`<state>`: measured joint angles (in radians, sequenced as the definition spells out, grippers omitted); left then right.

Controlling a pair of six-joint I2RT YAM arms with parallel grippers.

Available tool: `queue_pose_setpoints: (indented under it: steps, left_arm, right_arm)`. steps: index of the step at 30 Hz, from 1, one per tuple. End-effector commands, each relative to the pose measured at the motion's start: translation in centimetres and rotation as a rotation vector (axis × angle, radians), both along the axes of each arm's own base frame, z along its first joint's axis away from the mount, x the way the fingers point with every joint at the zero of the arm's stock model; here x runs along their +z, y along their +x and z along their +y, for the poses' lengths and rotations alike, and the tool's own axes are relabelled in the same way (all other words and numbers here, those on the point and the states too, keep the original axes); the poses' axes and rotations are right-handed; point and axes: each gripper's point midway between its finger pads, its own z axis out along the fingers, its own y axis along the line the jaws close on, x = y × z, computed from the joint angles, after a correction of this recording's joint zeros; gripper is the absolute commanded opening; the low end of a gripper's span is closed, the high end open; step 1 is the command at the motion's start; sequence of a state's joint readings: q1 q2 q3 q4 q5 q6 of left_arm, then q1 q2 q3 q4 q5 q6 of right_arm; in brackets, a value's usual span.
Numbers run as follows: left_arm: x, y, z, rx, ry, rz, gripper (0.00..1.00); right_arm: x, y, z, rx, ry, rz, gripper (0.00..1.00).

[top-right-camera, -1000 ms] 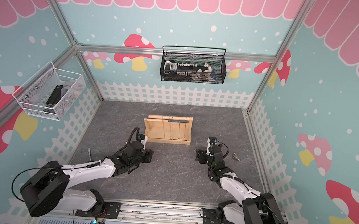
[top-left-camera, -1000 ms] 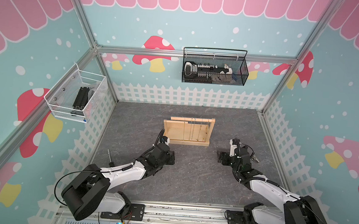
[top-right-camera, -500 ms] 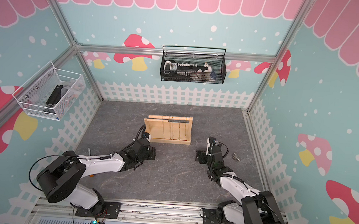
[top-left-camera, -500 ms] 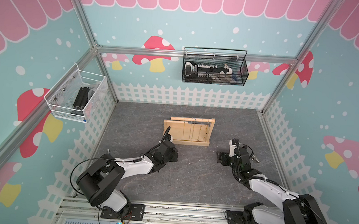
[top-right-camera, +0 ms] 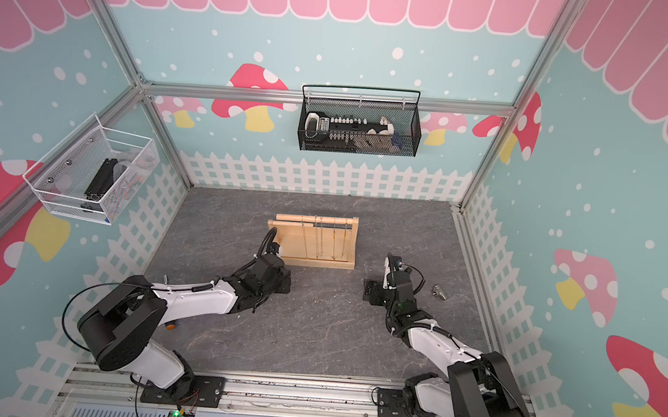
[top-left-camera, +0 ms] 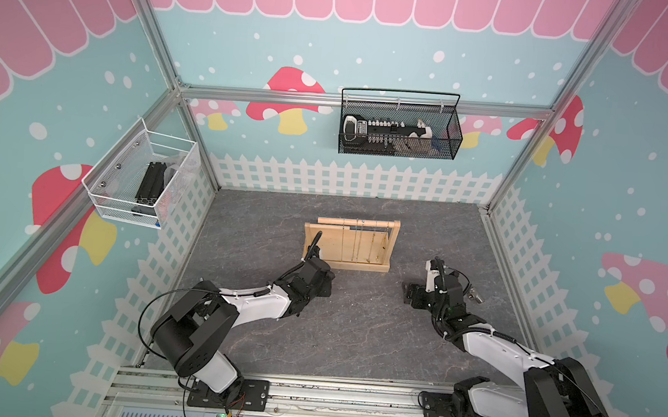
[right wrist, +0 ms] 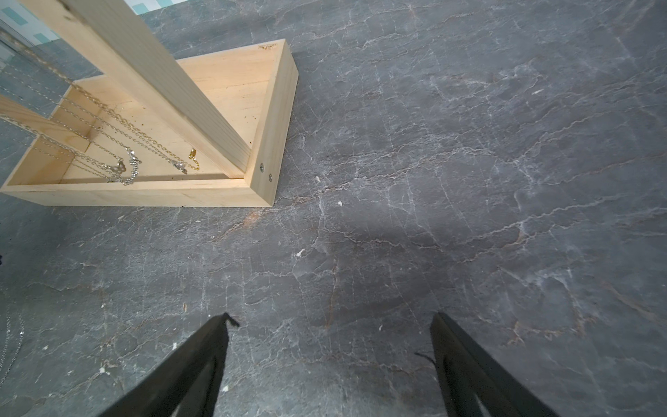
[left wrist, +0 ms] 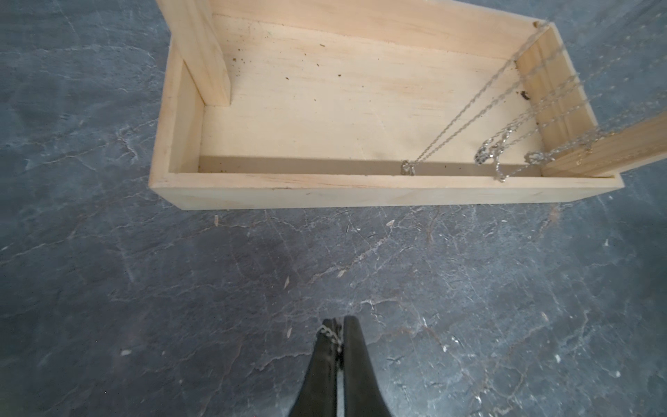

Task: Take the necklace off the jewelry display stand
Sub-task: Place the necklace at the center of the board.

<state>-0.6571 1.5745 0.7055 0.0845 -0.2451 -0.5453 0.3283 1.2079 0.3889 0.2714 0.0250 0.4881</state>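
I'm looking at a grey, stone-patterned table walled in by mushroom-print panels. The jewelry display stand sits mid-table, and both arms are on the near side of it. My left tool is fully closed, and a short run of fine silver chain, the necklace, is pinched at its tips. It hangs low over bare table just in front of the stand's front rim, clear of the wood. How much of the necklace trails below the tool I can't tell. Other chains hang from the rods into the tray. My right tool is spread wide and holds nothing, off the stand's right corner.
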Motion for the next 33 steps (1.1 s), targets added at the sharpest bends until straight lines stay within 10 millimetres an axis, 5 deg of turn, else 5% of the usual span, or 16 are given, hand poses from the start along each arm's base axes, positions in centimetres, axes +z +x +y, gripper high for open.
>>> queue_pose_setpoints:
  steps: [1,13,17,27,28,31,33]
  left_arm:
    - [0.1,0.5,0.5,0.025,0.045,-0.014,0.05]
    - [-1.5,0.9,0.1,0.021,0.054,0.011,0.13]
    - [-1.2,0.9,0.2,0.03,0.05,0.005,0.28]
    - [2.3,-0.2,1.7,0.041,-0.008,-0.106,0.29]
    - [2.4,-0.1,2.1,0.048,-0.004,-0.108,0.24]
    - [1.8,0.1,3.1,0.052,-0.033,-0.073,0.0]
    - [1.1,0.5,3.9,0.062,-0.071,-0.04,0.0]
  right_arm:
    - [1.2,0.8,0.5,-0.002,0.028,-0.03,0.89]
    - [1.1,0.8,0.6,0.0,0.027,-0.028,0.89]
    - [1.1,0.8,0.5,0.0,0.025,-0.026,0.89]
    - [-0.1,0.9,-0.3,-0.038,-0.013,0.007,0.87]
    - [-0.1,0.9,-0.3,-0.041,-0.015,0.009,0.84]
    - [-0.2,1.1,-0.1,-0.026,-0.022,0.014,0.35]
    - [-0.5,1.4,-0.5,-0.062,-0.023,0.023,0.11]
